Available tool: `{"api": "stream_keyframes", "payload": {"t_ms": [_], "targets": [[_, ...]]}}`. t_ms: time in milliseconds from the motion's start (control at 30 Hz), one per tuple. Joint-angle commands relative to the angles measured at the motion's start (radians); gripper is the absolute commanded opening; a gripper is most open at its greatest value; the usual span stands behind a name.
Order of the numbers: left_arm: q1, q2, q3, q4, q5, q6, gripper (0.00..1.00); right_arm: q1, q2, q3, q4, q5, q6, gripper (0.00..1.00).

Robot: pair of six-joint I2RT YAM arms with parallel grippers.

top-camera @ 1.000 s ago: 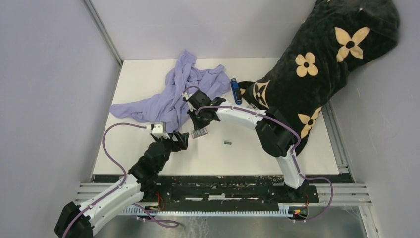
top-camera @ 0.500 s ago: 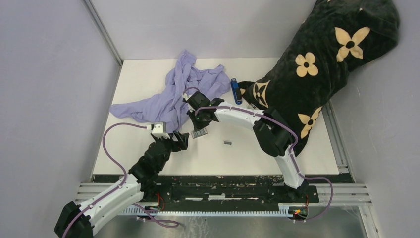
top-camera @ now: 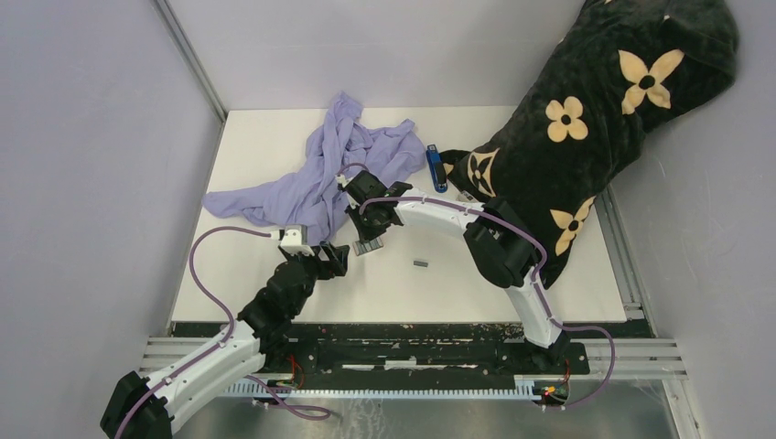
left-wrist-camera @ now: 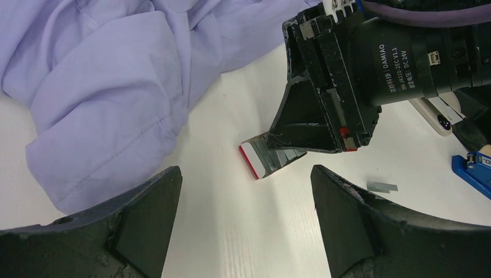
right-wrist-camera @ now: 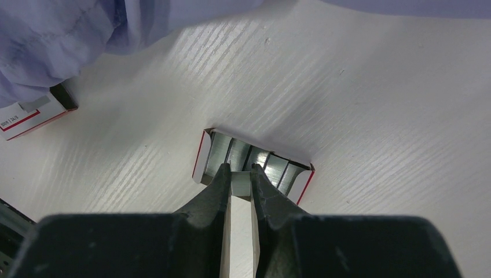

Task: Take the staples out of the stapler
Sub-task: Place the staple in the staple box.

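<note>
At the table's middle, near the cloth, my right gripper is pinched shut on a staple strip, tips down at the open box. I'd guess that's to drop it in with the others. Arm reaches in from the right, elbow bent, wrist pitched down. Left gripper hovers wide open just beside, holding nothing. A loose strip lies right of the box; stapler sits towards the far edge.

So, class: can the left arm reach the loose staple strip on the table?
Probably yes: the left arm has open jaws and bare table leads to the staple strip, though the right arm crowds that path.
</note>
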Motion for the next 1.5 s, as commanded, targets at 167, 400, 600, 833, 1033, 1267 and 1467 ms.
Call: {"api": "stream_keyframes", "payload": {"t_ms": [167, 400, 600, 833, 1033, 1267, 1467], "targets": [[0.004, -0.001, 0.018, 0.039, -0.016, 0.060, 0.89, 0.008, 0.002, 0.049, -0.007, 0.073, -0.004, 0.17], [0.003, -0.001, 0.018, 0.039, -0.016, 0.061, 0.89, 0.009, 0.006, 0.054, -0.017, 0.068, -0.007, 0.18], [0.004, 0.001, 0.019, 0.040, -0.015, 0.061, 0.89, 0.013, 0.010, 0.057, -0.021, 0.061, -0.015, 0.19], [0.003, 0.001, 0.019, 0.040, -0.015, 0.061, 0.89, 0.017, 0.019, 0.068, -0.036, 0.050, -0.018, 0.22], [0.004, 0.002, 0.019, 0.040, -0.016, 0.061, 0.89, 0.018, 0.018, 0.071, -0.042, 0.053, -0.024, 0.23], [0.004, 0.000, 0.019, 0.040, -0.015, 0.061, 0.89, 0.019, 0.015, 0.072, -0.049, 0.061, -0.029, 0.24], [0.004, 0.000, 0.017, 0.040, -0.016, 0.061, 0.89, 0.020, 0.015, 0.072, -0.052, 0.065, -0.036, 0.26]]}}
